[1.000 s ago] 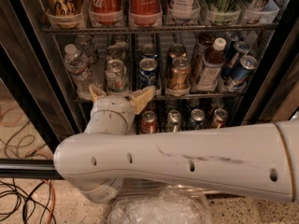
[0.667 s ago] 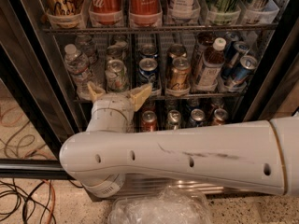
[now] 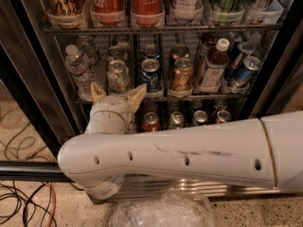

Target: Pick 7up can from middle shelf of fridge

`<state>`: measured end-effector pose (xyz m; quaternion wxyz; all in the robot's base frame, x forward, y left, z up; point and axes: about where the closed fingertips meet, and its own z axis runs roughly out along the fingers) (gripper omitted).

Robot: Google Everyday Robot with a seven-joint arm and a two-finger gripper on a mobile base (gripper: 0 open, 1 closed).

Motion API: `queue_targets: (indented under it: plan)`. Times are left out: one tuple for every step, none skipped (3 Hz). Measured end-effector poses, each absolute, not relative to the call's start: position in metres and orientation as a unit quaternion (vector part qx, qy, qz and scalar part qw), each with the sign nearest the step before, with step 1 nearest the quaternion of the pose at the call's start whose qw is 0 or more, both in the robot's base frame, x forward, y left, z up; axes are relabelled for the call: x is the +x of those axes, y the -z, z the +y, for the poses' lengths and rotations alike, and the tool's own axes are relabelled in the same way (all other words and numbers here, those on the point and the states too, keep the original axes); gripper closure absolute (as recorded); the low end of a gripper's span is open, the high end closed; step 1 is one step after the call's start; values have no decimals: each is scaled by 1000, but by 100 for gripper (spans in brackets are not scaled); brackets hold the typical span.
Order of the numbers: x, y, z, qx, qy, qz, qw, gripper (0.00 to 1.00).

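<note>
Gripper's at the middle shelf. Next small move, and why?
Probably ease the gripper straight forward: it is open, at the front rail of the middle shelf, with the 7up can centred just behind its fingertips, not yet between them. The blue can stands close beside it, so avoid drifting sideways.

One close view from above the arm (image 3: 189, 155), into the fridge (image 3: 35, 84), claw (image 3: 117, 94) at the middle shelf (image 3: 199, 97).

On the middle shelf (image 3: 189, 98) the 7up can (image 3: 118, 77) stands between a bottle (image 3: 79, 71), left, and another can (image 3: 151, 74), right, the tool (image 3: 118, 90) just before it.
</note>
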<state>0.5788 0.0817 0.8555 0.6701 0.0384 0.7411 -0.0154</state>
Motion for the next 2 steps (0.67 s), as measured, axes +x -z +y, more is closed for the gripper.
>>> queue_targets:
  plan:
    - [585,-846,85,54,18,737,673,28]
    - [590,-845,84,53,23,734,677,29]
